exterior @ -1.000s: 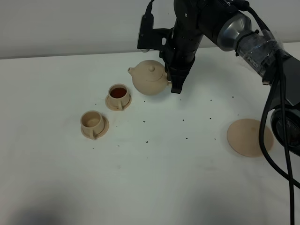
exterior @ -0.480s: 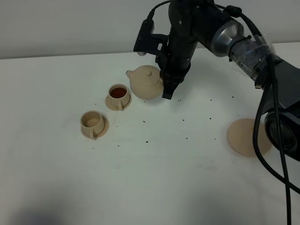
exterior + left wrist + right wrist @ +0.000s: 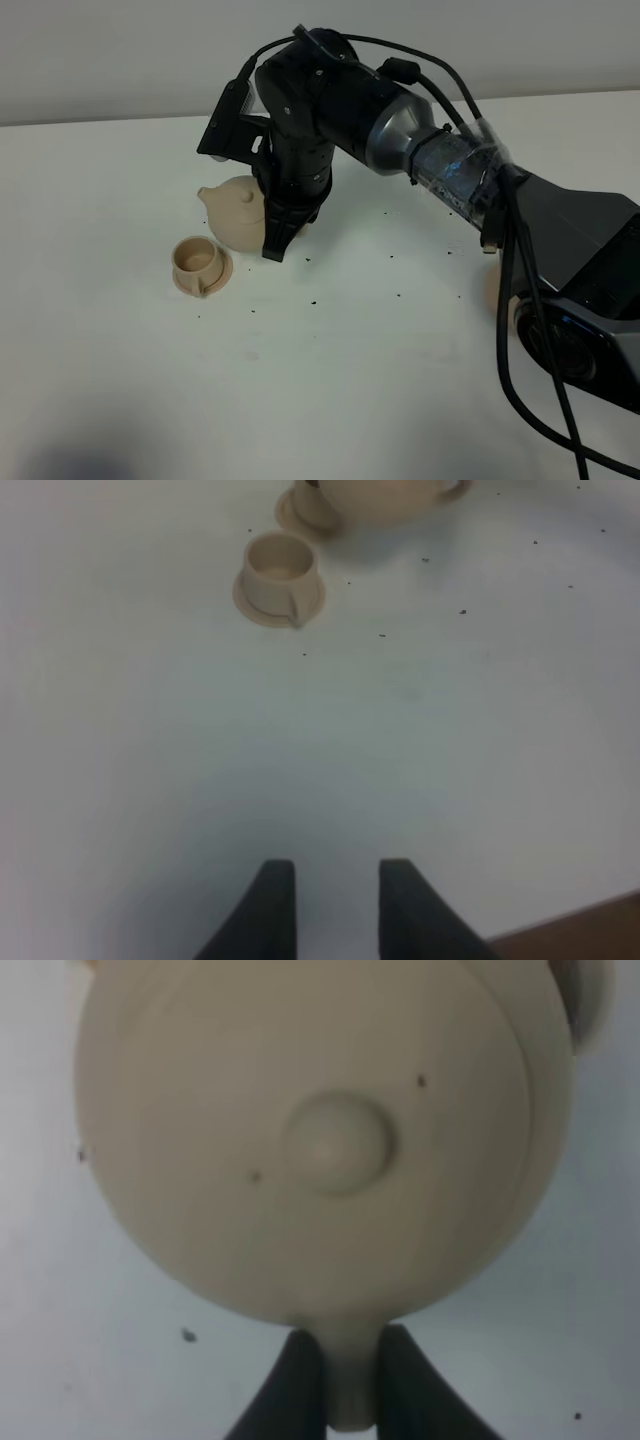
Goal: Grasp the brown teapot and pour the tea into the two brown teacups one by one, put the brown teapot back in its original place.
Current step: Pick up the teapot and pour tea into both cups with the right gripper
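My right gripper (image 3: 274,238) is shut on the loop handle of the brown teapot (image 3: 234,208), which hangs just behind the empty teacup (image 3: 197,259) on its saucer. In the right wrist view the teapot (image 3: 320,1140) fills the frame from above, its handle pinched between the fingers of the right gripper (image 3: 350,1392). The second teacup is hidden by the teapot in the high view; only its edge (image 3: 298,508) peeks out below the teapot (image 3: 380,494) in the left wrist view. My left gripper (image 3: 335,905) hovers open and empty over bare table, well away from the empty teacup (image 3: 280,570).
The tan plate (image 3: 490,288) at the right is almost wholly hidden behind the right arm. Small dark specks (image 3: 390,256) dot the white table. The table's edge (image 3: 580,935) lies close by the left gripper.
The right gripper has carried the teapot left and forward, away from beside the filled cup. It now hangs next to the empty cup and hides the filled one. The left gripper has not moved.
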You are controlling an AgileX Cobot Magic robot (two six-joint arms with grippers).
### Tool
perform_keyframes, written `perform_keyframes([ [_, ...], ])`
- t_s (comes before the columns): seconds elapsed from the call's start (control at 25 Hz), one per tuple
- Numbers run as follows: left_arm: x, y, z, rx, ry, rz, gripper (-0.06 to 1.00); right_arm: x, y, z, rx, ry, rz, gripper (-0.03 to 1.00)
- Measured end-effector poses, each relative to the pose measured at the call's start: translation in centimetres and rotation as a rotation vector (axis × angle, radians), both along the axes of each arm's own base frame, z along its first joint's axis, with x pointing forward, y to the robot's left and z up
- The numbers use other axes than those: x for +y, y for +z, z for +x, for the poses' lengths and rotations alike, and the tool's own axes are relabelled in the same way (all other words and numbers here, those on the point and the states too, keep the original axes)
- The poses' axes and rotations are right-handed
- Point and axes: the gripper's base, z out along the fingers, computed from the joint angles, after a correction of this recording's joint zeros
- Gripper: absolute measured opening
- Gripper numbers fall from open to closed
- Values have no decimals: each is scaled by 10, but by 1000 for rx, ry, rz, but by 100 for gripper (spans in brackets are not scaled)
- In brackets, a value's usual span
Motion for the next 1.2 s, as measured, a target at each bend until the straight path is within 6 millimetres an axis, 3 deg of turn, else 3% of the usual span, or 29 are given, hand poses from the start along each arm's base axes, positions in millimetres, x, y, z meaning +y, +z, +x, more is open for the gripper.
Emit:
perform_keyframes([
  [0.32,0,0,0,0,0,0,23,-1,0,-17,28,11,-33,11],
  [0.6,0,0,0,0,0,0,23,-14,21,-28,32,16,-40,11],
  [1.2,0,0,0,0,0,0,23,-8,-14,-35,127,31,-75,11],
])
